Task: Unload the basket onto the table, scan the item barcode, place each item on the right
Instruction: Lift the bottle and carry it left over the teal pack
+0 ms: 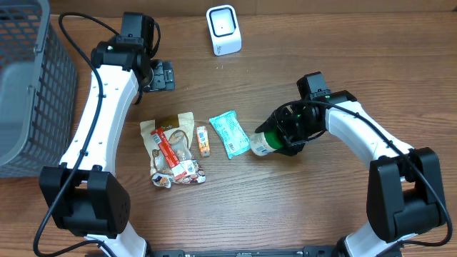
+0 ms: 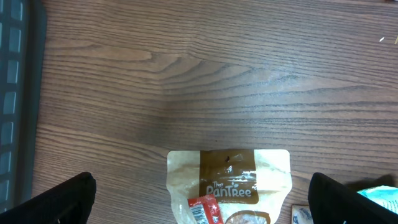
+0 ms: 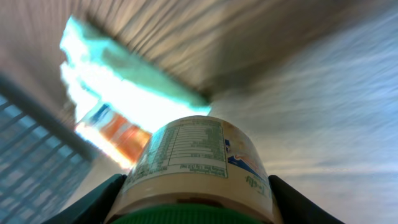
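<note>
A bottle (image 1: pixel 261 143) with a green cap and a white printed label lies sideways, its base toward the teal packet (image 1: pixel 229 133). My right gripper (image 1: pixel 285 134) is shut on its cap end. In the right wrist view both fingers (image 3: pixel 93 200) press the sides of the bottle (image 3: pixel 196 155), with the label's small print facing the camera. The white barcode scanner (image 1: pixel 223 30) stands at the back centre. My left gripper (image 1: pixel 163 76) hangs open and empty at the back left, above the bare wood just beyond the PanTree bag (image 2: pixel 229 183).
A grey mesh basket (image 1: pixel 28 86) fills the left edge. On the table between the arms lie the PanTree snack bag (image 1: pixel 171 146), a small orange packet (image 1: pixel 203 140) and the teal packet. Bare wood lies between these and the scanner.
</note>
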Robot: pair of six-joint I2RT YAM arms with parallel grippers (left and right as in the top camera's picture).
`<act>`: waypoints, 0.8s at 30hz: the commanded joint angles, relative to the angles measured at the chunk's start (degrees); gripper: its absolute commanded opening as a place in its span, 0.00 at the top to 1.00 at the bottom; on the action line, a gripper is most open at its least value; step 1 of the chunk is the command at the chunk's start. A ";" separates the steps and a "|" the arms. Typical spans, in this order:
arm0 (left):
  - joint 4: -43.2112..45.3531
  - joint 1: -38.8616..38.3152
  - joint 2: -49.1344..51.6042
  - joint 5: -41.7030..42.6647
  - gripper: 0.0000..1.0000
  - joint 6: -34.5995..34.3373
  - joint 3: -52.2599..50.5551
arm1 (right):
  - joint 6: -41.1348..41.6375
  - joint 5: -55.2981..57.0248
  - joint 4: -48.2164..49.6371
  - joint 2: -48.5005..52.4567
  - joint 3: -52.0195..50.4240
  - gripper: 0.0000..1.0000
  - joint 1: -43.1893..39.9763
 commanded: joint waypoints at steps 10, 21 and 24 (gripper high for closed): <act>0.07 -0.11 -0.87 -0.76 0.00 -0.20 0.90 | 6.05 -21.90 4.20 0.13 1.95 0.56 0.04; 0.07 -0.11 -0.87 -0.76 0.00 -0.20 0.90 | 6.08 -29.27 4.96 0.13 1.95 0.56 0.04; 0.07 -0.11 -0.87 -0.76 0.00 -0.20 0.90 | 6.08 -31.21 6.12 0.13 1.95 0.56 0.04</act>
